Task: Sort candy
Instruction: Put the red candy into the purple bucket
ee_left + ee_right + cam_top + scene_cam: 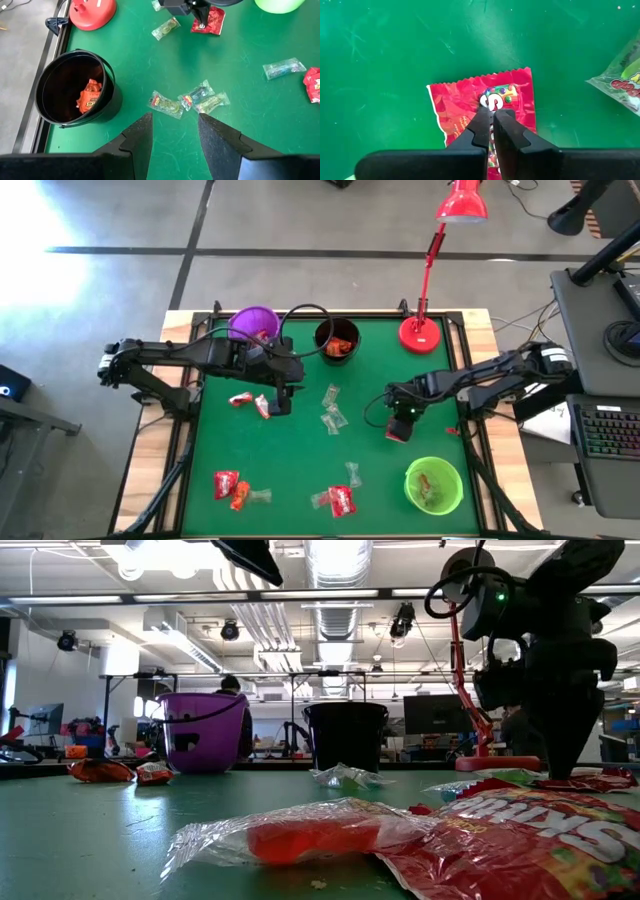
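Observation:
My right gripper (493, 114) is shut on a red candy packet (465, 100) on the green mat, right of centre (400, 427). My left gripper (175, 132) hangs open above the mat's far left-centre (278, 400), with nothing between its fingers. Below and ahead of it lie three greenish cellophane candies (192, 100). Two red candies (252, 402) lie just left of the left gripper. More red, orange and clear candies (235, 488) (342, 498) lie near the front edge. Orange candy (90, 96) sits inside the black cup (107, 80). My right gripper pinches the red packet between its two fingertips, around the middle of its printed top face (495, 98). The fingers come steeply from above, pointing down. The packet spreads flat beneath them; whether it is clear of the mat I cannot tell.
A purple cup (253, 323) and the black cup (337, 340) stand at the far edge. A green cup (433, 485) holding a candy stands at the near right. The red lamp's base (420, 333) is at the far right. The mat is bare between the candy groups.

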`<state>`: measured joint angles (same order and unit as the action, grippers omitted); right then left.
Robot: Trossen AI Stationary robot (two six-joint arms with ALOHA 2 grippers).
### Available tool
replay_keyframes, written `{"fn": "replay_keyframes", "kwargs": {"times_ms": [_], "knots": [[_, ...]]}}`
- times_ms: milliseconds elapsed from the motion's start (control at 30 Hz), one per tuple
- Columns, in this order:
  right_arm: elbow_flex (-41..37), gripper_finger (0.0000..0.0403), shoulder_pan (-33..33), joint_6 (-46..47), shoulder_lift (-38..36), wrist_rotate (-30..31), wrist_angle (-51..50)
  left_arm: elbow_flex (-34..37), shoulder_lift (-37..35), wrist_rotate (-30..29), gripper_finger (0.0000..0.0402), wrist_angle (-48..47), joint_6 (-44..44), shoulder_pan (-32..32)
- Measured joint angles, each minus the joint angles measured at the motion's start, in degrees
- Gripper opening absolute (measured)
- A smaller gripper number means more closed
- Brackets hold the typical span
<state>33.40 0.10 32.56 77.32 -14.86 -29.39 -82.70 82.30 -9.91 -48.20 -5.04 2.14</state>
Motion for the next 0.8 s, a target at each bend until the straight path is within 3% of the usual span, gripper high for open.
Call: {"fn": "replay_keyframes", "kwargs": {"times_ms": [500, 800], "knots": [[1.5, 0.001, 0.0, 0.09, -5.79, -0.27, -3.02, 0.0, 0.0, -0.01, 0.0141, -0.94, 0.0, -0.01], [1.58, 0.0073, 0.0, 4.37, -5.85, -3.58, -6.33, 0.0, 0.0, -0.01, 0.0141, -0.94, 0.0, -0.01]]}}
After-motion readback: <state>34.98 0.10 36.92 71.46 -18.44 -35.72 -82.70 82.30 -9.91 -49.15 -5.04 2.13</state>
